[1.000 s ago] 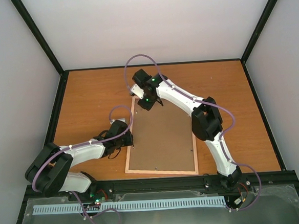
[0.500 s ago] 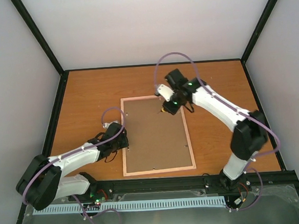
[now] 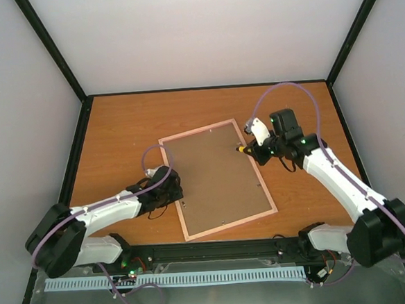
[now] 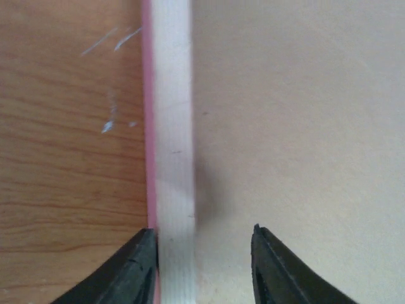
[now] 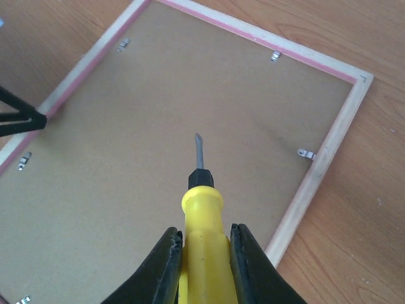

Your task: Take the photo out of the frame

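The frame (image 3: 218, 179) lies face down on the table, brown backing board up, pink border around it, turned askew. The photo is hidden beneath the board. My left gripper (image 3: 177, 194) is low at the frame's left edge; in the left wrist view its jaws (image 4: 204, 253) stand open astride the pale rail (image 4: 174, 126), the left finger against the pink edge, the right one apart over the board. My right gripper (image 3: 256, 150) is shut on the yellow-handled screwdriver (image 5: 201, 212), whose tip points over the board (image 5: 158, 126) near the frame's right side.
Small metal clips (image 5: 306, 154) hold the board along the frame's rails, another (image 5: 274, 56) on the far rail. Orange-brown tabletop (image 3: 124, 129) surrounds the frame, bounded by black edges and white walls. My left gripper's finger (image 5: 19, 117) shows at the frame's far side in the right wrist view.
The frame has turned, its near end swinging right. My right arm moved right with the screwdriver to the frame's right edge. My left jaws have opened wider at the left rail.
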